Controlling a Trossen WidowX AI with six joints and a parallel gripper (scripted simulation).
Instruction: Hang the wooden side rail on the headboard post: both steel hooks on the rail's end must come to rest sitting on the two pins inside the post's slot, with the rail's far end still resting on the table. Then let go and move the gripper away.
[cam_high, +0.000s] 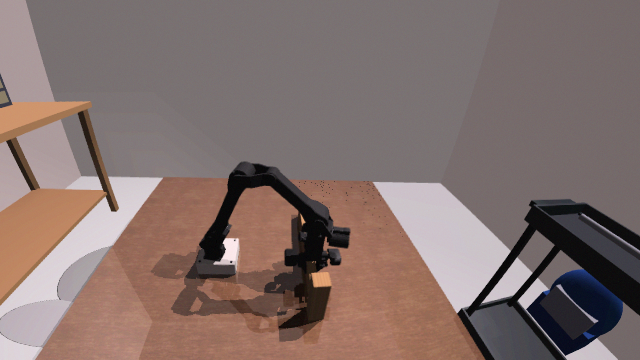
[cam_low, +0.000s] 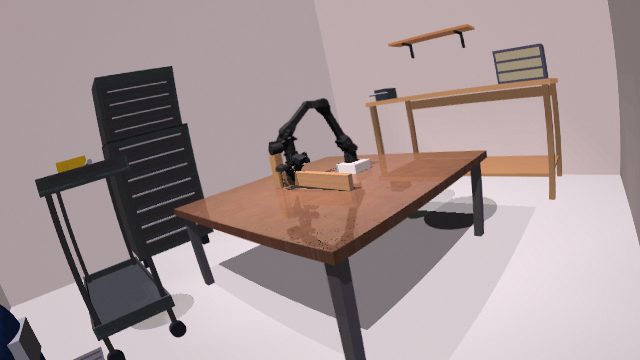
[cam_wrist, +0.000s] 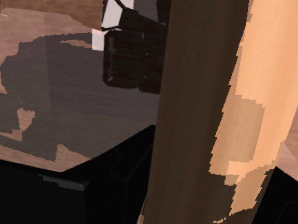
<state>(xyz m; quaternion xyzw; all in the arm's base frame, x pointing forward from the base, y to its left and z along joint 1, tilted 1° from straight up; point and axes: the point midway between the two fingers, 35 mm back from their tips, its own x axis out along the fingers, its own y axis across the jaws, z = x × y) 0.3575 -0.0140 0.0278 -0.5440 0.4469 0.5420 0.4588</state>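
The wooden post (cam_high: 318, 300) (cam_low: 276, 173) stands upright on the table. The light wooden side rail (cam_low: 324, 180) (cam_wrist: 197, 100) lies lengthwise on its narrow edge, its far end at table height. In the top view the rail (cam_high: 301, 220) runs back from beside the post, mostly behind the arm. My gripper (cam_high: 308, 267) (cam_low: 290, 177) (cam_wrist: 189, 139) is shut on the rail near its post end, with one black finger on each side in the wrist view. The hooks, the pins and the slot are hidden, so I cannot tell whether the hooks sit on the pins.
The arm's white base (cam_high: 220, 260) (cam_low: 354, 166) stands on the brown table (cam_high: 390, 310) (cam_low: 240, 215) to the side of the rail. A dark cart (cam_high: 510, 315) (cam_low: 127, 295) and a wooden workbench (cam_high: 45, 112) (cam_low: 462, 92) stand off the table.
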